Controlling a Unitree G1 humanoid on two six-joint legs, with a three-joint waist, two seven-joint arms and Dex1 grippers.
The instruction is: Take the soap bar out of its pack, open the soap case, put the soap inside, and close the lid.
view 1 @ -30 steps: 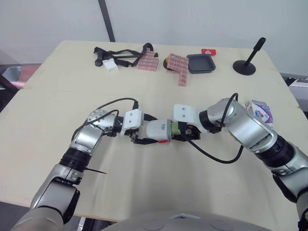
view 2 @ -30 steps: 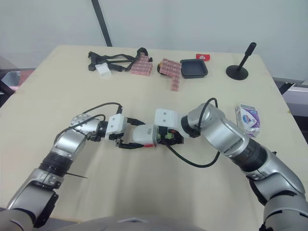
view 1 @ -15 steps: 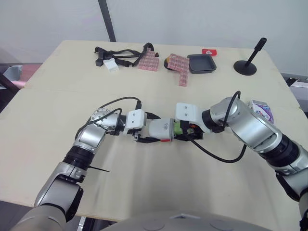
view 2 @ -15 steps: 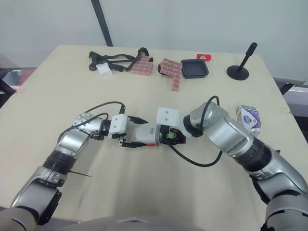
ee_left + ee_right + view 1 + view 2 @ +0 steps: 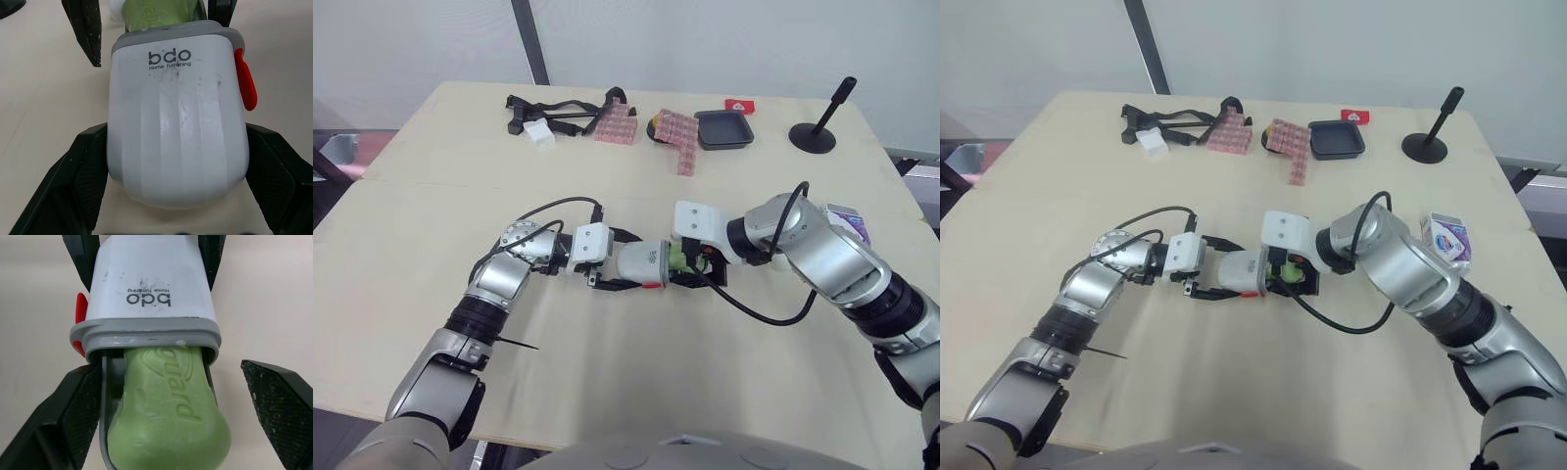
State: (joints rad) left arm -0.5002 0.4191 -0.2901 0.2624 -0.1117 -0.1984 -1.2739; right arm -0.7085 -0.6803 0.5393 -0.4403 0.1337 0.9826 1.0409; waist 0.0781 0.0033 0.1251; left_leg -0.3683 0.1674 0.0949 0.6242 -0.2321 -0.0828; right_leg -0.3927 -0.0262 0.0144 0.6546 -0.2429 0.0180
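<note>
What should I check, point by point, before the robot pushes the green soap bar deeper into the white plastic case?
1. Case held firmly: the left hand has a finger pressed on each side of the white plastic soap case. Ok.
2. Case open: the green soap bar enters under the grey rim. Ok.
3. Soap fully inside: much of the bar sticks out. Not ok.
4. Right hand placed to push: it is open, with a finger on each side of the bar. Ok.
5. Lid closed: the bar lies in the opening. Not ok.
6. Pack out of the way: the purple and white cardboard pack lies on the table beside the right arm. Ok.
</note>
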